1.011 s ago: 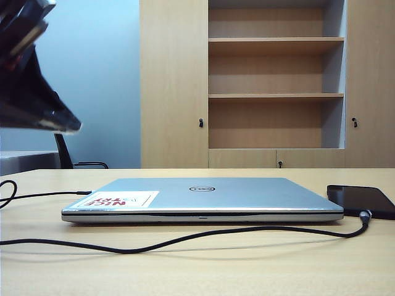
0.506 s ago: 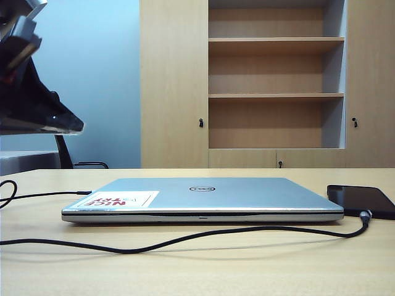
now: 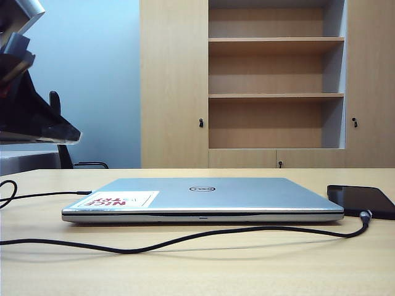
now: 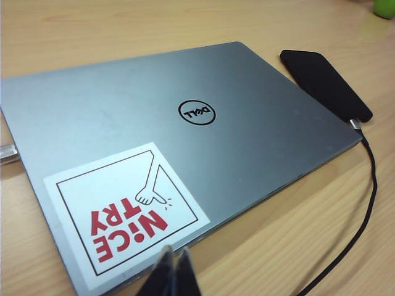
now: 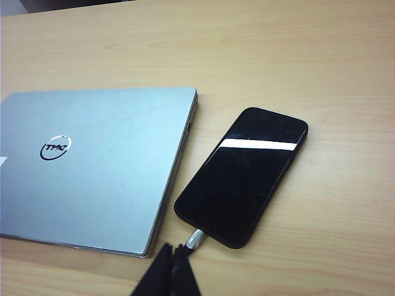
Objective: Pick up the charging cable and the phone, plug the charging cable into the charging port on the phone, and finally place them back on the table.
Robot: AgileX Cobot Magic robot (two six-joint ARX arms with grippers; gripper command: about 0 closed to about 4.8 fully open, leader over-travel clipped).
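A: Where is the phone sitting?

B: Flat on the table, screen up, just beside the short side of the closed silver laptop, toward the table's right edge as the exterior view has it. The exterior camera catches it too, level with the laptop's lid.

A: And the charging cable?

B: Its silver plug sits in the charging port on the phone's near short edge. From there the black cord loops down and trails along the table's front, past the laptop, off toward the left edge. A second bit of cord curls near the left edge by the laptop's far corner.

A: The end effectors?

B: The left end effector hangs above the laptop's stickered corner, fingers pressed together with nothing between them. In the exterior view only a dark bulk of the left arm shows, raised at the left edge. The right end effector hovers over the table just in front of the plug, fingers likewise closed and empty; it touches neither phone nor cable.

A: The sticker?

B: White, red letters reading "NICE TRY".
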